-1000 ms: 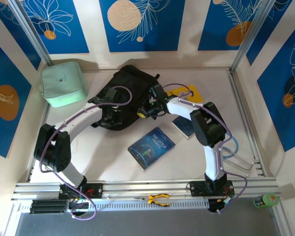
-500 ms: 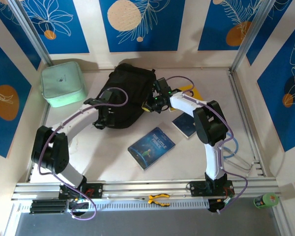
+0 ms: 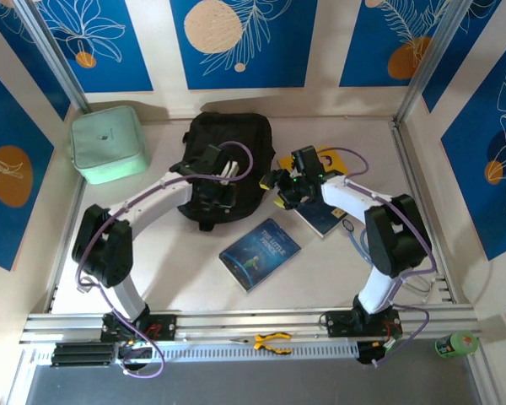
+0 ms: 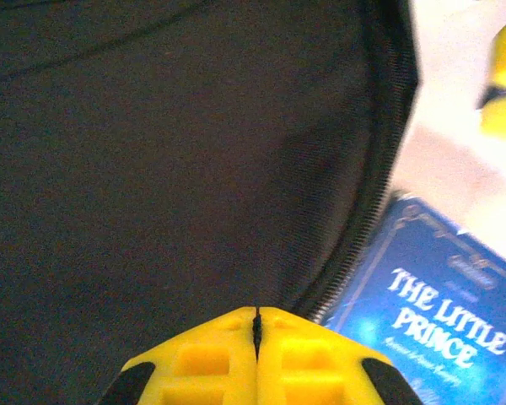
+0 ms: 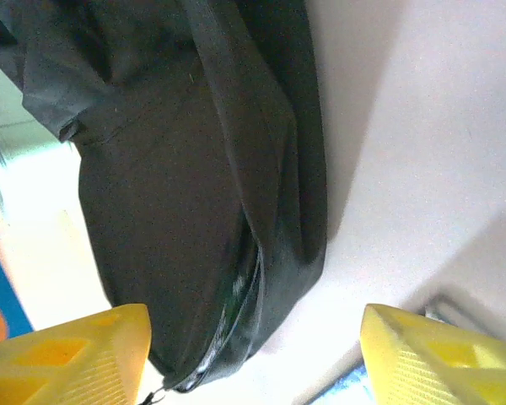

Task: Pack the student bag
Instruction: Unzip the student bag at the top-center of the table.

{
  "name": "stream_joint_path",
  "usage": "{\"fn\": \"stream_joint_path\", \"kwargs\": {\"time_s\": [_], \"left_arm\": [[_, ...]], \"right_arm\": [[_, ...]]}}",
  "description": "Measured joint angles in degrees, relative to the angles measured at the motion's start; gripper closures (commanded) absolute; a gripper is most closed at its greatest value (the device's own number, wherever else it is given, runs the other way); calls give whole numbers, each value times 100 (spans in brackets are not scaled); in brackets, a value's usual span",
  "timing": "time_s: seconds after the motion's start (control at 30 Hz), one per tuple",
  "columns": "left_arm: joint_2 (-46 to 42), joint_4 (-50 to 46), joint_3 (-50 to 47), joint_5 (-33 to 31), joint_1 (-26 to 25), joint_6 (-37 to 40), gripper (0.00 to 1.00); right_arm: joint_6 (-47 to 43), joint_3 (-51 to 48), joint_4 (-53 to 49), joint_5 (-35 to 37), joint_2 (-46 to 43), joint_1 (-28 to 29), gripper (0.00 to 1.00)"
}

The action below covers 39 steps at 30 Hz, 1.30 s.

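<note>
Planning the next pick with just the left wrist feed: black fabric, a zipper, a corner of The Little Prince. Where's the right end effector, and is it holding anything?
Observer: The right end effector is open and empty, just off the right edge of the student bag.
Operator: What else lies on the table?
Observer: Besides The Little Prince, a second blue book lies partly under the right arm, with something yellow beyond it.
Operator: Anything left of the bag?
Observer: A mint-green zip case sits in the far left corner, apart from the bag.
</note>
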Motion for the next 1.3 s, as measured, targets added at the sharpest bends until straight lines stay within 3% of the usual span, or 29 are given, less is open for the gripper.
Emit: {"fn": "stream_joint_path", "kwargs": {"time_s": [0.2, 0.43, 0.63, 0.73, 1.03, 1.3], "left_arm": [[352, 251, 219, 308, -188, -83, 100], [372, 315, 201, 332, -195, -149, 100], [317, 232, 63, 50, -195, -146, 100], [170, 63, -61, -267, -140, -142, 100], [-520, -94, -986, -780, 647, -81, 100], [-566, 72, -1115, -634, 1008, 70, 100]], "right_arm": [[505, -232, 348, -175, -48, 44, 30], [654, 175, 398, -315, 527, 275, 47], [595, 431, 101, -249, 866, 295, 80], [490, 693, -208, -157, 942, 271, 88], [-127, 1370, -931, 201, 1215, 153, 95], [-697, 2046, -1259, 356, 1620, -4, 94]]}}
